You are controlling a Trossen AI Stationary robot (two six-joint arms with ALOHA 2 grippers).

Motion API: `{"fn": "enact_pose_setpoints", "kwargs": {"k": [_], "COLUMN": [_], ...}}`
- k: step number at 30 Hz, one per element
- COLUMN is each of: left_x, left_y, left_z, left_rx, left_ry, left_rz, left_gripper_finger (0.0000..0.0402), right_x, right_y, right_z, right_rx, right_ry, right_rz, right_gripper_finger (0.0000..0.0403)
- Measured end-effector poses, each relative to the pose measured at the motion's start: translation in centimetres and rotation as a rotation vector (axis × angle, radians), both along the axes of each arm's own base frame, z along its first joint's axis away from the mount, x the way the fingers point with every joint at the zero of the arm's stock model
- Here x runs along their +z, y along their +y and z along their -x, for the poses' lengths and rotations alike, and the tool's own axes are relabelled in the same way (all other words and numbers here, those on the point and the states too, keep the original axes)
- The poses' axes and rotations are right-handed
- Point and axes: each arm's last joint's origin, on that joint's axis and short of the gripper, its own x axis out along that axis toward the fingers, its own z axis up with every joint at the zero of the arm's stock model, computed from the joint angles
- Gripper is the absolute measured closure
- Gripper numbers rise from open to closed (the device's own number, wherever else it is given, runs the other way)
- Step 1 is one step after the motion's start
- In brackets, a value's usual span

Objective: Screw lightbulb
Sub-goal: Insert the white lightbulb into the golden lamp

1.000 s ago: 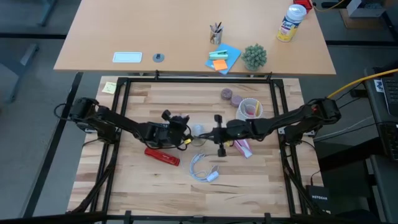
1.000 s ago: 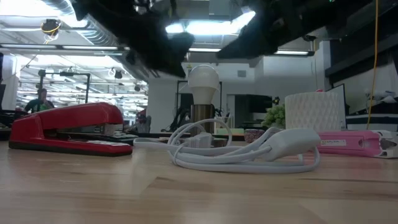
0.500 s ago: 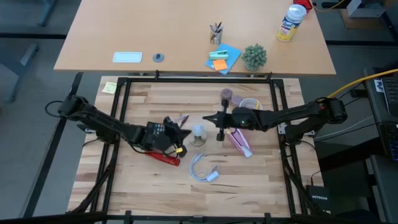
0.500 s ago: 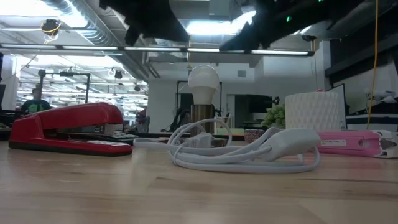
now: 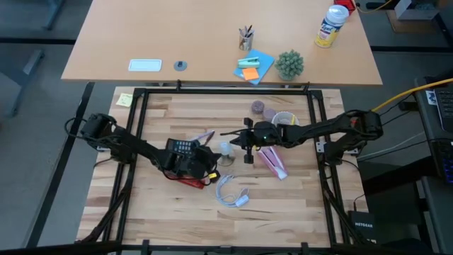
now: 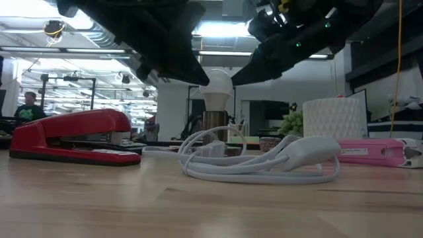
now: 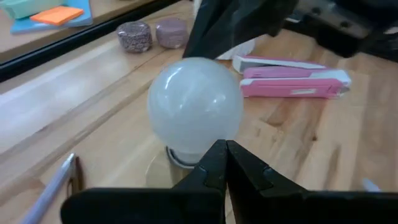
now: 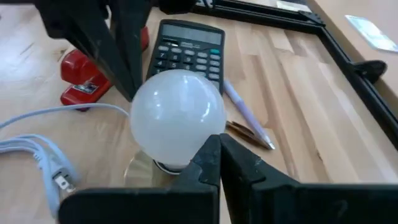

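On the pale wooden worktop [image 5: 156, 205], the left gripper [image 5: 210, 160] hovers just left of the small white rounded lightbulb [image 5: 226, 149], fingers [image 7: 208, 168] pressed together. The bulb stands upright mid-table, its screw end down in the brass-coloured socket. The right gripper [image 5: 233, 137], fingers shut too, hangs just right of it.

Beyond the work table, a tan desk [image 5: 212, 42] stands under bright ceiling lights [image 6: 221, 30].

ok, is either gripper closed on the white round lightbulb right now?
No: both wrist views show shut fingers short of the white round lightbulb, gripping nothing.
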Motion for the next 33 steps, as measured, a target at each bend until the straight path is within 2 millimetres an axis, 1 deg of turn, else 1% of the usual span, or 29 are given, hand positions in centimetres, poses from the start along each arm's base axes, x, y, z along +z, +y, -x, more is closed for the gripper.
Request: {"fn": "enact_pose_setpoints", "kwargs": {"k": [9, 12, 16, 20, 23, 27, 30, 33], "left_x": [-0.3, -0.4, -0.5, -0.6, -0.6, -0.3, 0.9, 2.5], "left_y": [0.8, 1.1, 1.7, 2.4, 2.7, 3.2, 3.1, 2.5], "left_z": [0.1, 0.1, 0.2, 0.1, 0.0, 0.0, 0.4, 1.0], "left_rx": [0.071, 0.089, 0.129, 0.159, 0.164, 0.166, 0.170, 0.145], "left_ry": [0.025, 0.036, 0.049, 0.051, 0.058, 0.083, 0.056, 0.011], "left_rz": [-0.048, -0.049, -0.067, -0.075, -0.083, -0.137, -0.163, -0.158], "left_gripper_finger": [0.0401, 0.0402, 0.0402, 0.0401, 0.0401, 0.0401, 0.0401, 0.0401], "right_x": [0.0, 0.0, 0.0, 0.1, 0.2, 1.0, 2.3, 3.9], "right_y": [0.1, 0.5, 1.5, 3.0, 3.9, 4.9, 5.1, 4.6], "right_z": [0.0, 0.0, 0.0, -0.1, -0.1, -0.2, 0.2, 0.8], "right_rx": [0.010, 0.021, 0.051, 0.123, 0.143, 0.191, 0.206, 0.138], "right_ry": [-0.004, -0.003, 0.002, -0.009, -0.021, -0.094, -0.157, -0.216], "right_rz": [-0.098, -0.106, -0.124, -0.139, -0.130, -0.097, -0.058, -0.009], "right_gripper_finger": [0.0395, 0.0395, 0.0395, 0.0395, 0.0395, 0.0395, 0.0395, 0.0395]}}
